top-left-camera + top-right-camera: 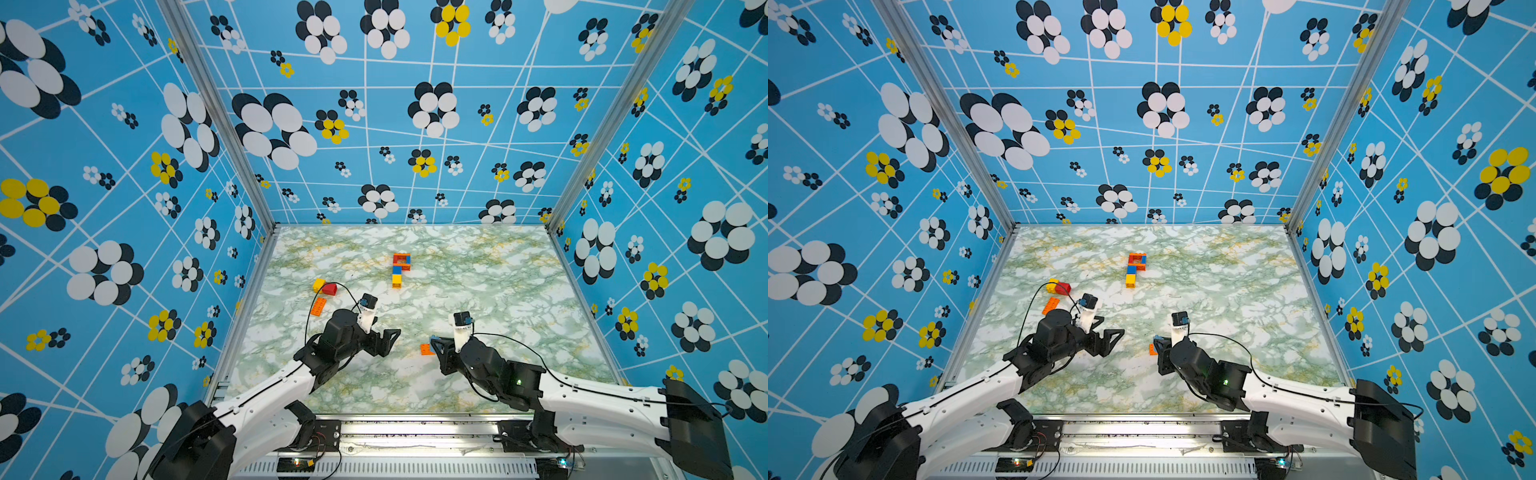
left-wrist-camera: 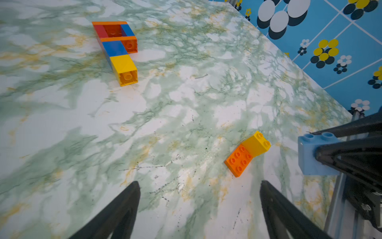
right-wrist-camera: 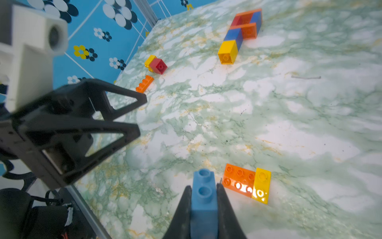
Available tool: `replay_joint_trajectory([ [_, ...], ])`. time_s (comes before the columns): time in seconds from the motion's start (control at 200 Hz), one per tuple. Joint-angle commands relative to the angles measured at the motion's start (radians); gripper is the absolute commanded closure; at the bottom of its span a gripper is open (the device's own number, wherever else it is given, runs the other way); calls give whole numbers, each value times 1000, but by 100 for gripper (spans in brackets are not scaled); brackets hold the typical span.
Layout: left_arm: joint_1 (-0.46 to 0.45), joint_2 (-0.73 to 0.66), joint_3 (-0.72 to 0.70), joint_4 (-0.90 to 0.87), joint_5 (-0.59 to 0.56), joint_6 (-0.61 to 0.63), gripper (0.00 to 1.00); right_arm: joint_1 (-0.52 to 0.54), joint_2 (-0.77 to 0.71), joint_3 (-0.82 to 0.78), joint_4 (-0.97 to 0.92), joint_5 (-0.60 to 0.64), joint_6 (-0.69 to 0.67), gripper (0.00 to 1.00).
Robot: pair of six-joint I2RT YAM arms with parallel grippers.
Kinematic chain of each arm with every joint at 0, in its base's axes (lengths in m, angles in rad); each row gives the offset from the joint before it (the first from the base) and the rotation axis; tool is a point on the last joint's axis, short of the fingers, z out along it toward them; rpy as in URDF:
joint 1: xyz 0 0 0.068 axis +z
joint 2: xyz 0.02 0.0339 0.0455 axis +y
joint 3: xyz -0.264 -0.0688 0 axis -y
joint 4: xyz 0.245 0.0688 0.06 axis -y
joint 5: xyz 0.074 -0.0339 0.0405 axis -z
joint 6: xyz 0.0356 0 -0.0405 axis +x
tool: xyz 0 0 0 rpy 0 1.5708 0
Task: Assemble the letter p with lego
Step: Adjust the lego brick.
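The lego letter figure (image 1: pixel 401 268) (image 1: pixel 1136 268) lies flat at mid table, built of orange, red, blue and yellow bricks; it also shows in the wrist views (image 2: pixel 115 47) (image 3: pixel 241 33). My right gripper (image 3: pixel 203 187) (image 1: pixel 434 341) is shut on a pale blue brick (image 3: pixel 203 192) (image 2: pixel 312 155), studs pointing outward, well above the table. Beside it lies an orange plate joined to a yellow brick (image 3: pixel 246 182) (image 2: pixel 248 153) (image 1: pixel 425 349). My left gripper (image 2: pixel 200 184) (image 1: pixel 392 341) (image 3: pixel 141 112) stands open and empty, facing the right gripper with a gap between.
At the left of the table lie a yellow and a red brick (image 1: pixel 324 286) (image 3: pixel 157 64) touching each other, with an orange plate (image 1: pixel 319 306) (image 3: pixel 144 83) near them. Patterned blue walls (image 1: pixel 124 208) close three sides. A metal rail (image 1: pixel 415 428) runs along the front edge.
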Motion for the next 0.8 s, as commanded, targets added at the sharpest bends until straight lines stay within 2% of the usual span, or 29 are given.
replay_joint_trajectory([
  [0.0,-91,-7,-56,156,29,-17,9,8,0,-2,98,57,6,100],
  [0.1,-201,1,-92,280,-41,32,10,8,-1,-13,150,38,60,100],
  [0.2,-247,45,-117,434,-55,34,16,9,-7,-29,210,23,124,100],
  [0.285,-278,89,-114,493,-88,45,20,10,-10,-48,273,10,173,100],
  [0.43,-314,169,-106,617,-101,49,23,20,-3,-48,315,-5,211,100],
  [0.795,-336,232,-77,697,-102,28,34,37,17,-77,377,-6,227,100],
])
